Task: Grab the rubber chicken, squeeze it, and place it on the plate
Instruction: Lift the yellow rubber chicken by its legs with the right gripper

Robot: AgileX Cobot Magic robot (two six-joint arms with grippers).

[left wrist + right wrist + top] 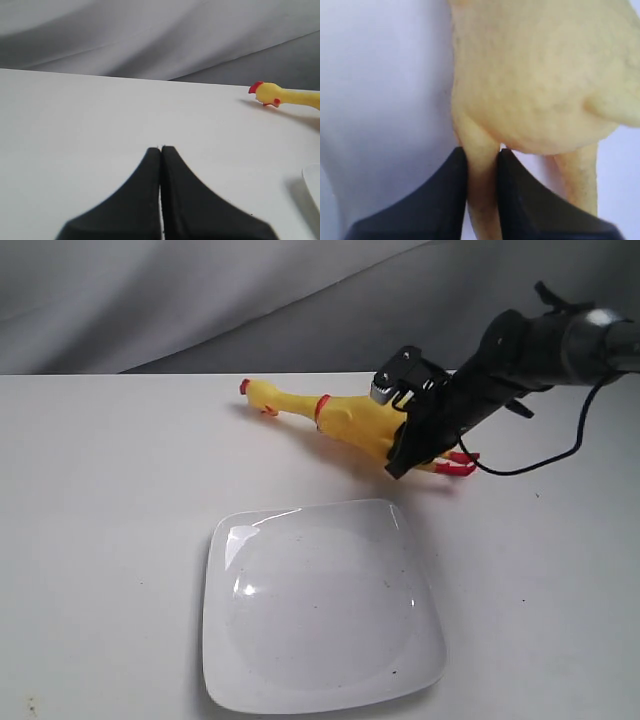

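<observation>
The yellow rubber chicken (345, 418) lies on the white table behind the plate, red comb to the left, red feet to the right. My right gripper (402, 452) comes down at its rear end and is closing on one of its legs. In the right wrist view the plump yellow body (540, 75) fills the frame and my right gripper (482, 155) closes on a thin yellow leg. The glossy white square plate (320, 605) sits in front. My left gripper (161, 149) is shut and empty over bare table; the chicken's head (267, 94) shows far off.
A grey cloth backdrop (250, 300) hangs behind the table's far edge. A black cable (560, 455) loops down from the right arm (530, 345). The plate's corner (314, 185) shows at the edge of the left wrist view.
</observation>
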